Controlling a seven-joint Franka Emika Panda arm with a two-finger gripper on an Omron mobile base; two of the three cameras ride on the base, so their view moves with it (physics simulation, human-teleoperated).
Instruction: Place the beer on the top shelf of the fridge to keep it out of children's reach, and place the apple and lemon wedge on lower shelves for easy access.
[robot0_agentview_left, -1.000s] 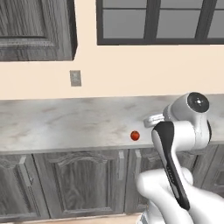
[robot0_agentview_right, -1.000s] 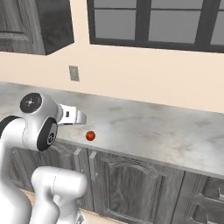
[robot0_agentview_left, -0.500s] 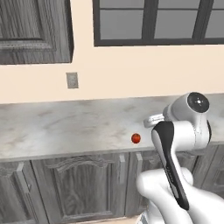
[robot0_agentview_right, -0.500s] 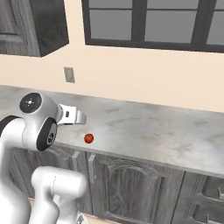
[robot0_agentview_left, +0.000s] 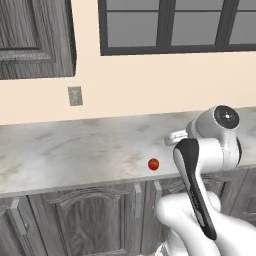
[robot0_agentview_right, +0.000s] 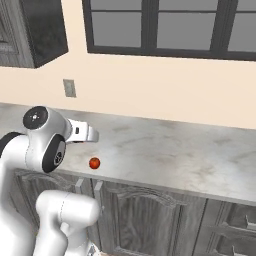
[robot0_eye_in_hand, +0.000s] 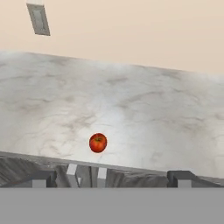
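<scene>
1. Apple (robot0_agentview_left: 153, 164) (robot0_agentview_right: 94, 163) (robot0_eye_in_hand: 98, 142): small, round, glossy red, with a dark dimple at the stem. It sits alone on the marbled grey surface (robot0_agentview_left: 75, 150) (robot0_agentview_right: 175, 155) (robot0_eye_in_hand: 144, 109), close to the front edge.
2. Writing: no label, brand or lettering can be read on anything. The apple's skin is plain, and the wall plate (robot0_agentview_left: 75, 96) (robot0_agentview_right: 69, 88) (robot0_eye_in_hand: 39, 19) above the surface is a blank grey rectangle.
3. Claw (robot0_eye_in_hand: 111, 178): in the hand view the two dark tips rise at the bottom, far apart, one at the left and one at the right. The claw is spread wide and pinches nothing.
4. Apple and claw: in the hand view the apple lies ahead of the tips and between their lines, a little nearer the left tip, well apart from both. Nothing touches it.
5. Arm: in the left base view the white arm (robot0_agentview_left: 210, 150) stands to the right of the apple; in the right base view the arm (robot0_agentview_right: 45, 145) stands to its left, with the hand reaching out above the surface near the front edge.
6. Surroundings: dark grey cabinet doors (robot0_agentview_left: 85, 220) (robot0_agentview_right: 145, 220) run under the surface, just below the apple. A dark-framed window (robot0_agentview_left: 175, 25) (robot0_agentview_right: 170, 27) sits in the cream wall behind, and an upper cabinet (robot0_agentview_left: 35, 37) (robot0_agentview_right: 35, 30) hangs at the left.
</scene>
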